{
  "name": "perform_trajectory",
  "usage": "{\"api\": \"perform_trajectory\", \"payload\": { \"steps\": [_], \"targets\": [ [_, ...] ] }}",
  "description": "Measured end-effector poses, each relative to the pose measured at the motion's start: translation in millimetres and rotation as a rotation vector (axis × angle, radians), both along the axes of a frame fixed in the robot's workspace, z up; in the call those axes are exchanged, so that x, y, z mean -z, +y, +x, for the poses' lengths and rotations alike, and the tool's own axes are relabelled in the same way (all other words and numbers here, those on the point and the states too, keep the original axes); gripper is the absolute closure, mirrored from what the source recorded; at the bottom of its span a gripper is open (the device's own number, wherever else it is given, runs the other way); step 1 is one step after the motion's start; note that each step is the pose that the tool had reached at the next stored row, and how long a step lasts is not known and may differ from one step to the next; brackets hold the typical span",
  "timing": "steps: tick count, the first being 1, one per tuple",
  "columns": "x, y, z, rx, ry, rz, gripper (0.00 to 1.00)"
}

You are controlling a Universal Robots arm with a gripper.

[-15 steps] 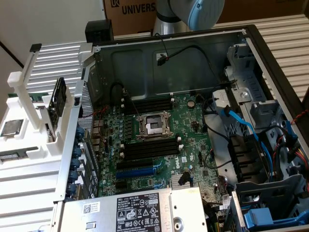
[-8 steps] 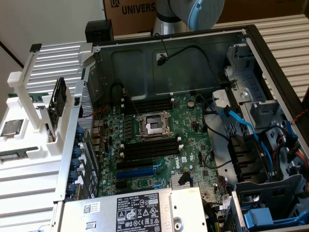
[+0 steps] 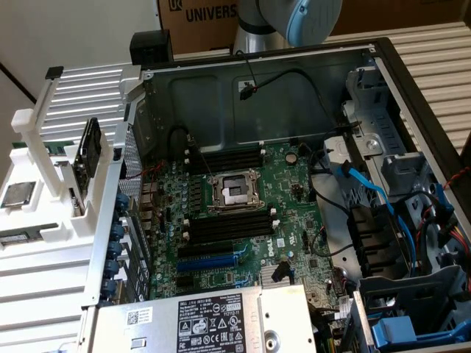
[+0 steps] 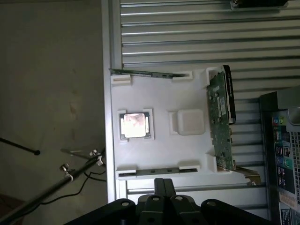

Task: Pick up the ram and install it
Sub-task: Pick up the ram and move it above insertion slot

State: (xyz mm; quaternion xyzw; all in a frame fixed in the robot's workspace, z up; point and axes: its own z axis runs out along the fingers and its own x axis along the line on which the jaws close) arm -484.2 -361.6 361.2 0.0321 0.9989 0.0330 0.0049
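The ram (image 4: 149,73) is a thin green stick standing on edge in clips at one side of a white parts tray (image 4: 159,150). A second, greyer stick (image 4: 157,170) sits in clips at the opposite side, closest to my gripper (image 4: 164,186). The gripper's two dark fingers are pressed together, shut with nothing between them, and hang above the tray's edge. In the exterior view the tray (image 3: 44,220) stands at the left of the open computer case, with a stick (image 3: 20,237) lying in it. The motherboard's black memory slots (image 3: 224,159) (image 3: 228,228) flank the CPU socket (image 3: 234,193).
On the tray also sit a CPU chip (image 4: 135,125) and an upright green expansion card (image 4: 220,126). The case (image 3: 265,81) has tall metal walls, blue and black cables (image 3: 368,191) at the exterior view's right, and a power supply (image 3: 213,320) in front. A robot arm joint (image 3: 294,22) is behind the case.
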Motion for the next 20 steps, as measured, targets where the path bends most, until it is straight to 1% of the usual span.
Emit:
{"api": "perform_trajectory", "payload": {
  "steps": [3, 4, 5, 6, 17, 18, 20],
  "targets": [
    [0.0, 0.0, -0.2, 0.000, -0.0001, -0.0001, 0.90],
    [0.0, 1.1, -1.2, 0.000, -0.0020, -0.0013, 0.90],
    [0.0, 2.1, -1.4, -0.003, -0.0043, -0.0042, 0.90],
    [0.0, 2.2, -1.4, -0.016, -0.0045, -0.0045, 0.90],
    [0.1, 2.3, -1.4, -0.215, -0.0053, -0.0040, 0.90],
    [0.3, 2.3, -1.4, -0.252, -0.0054, -0.0039, 0.90],
    [0.6, 2.3, -1.4, -0.289, -0.0055, -0.0038, 0.90]
  ]
}}
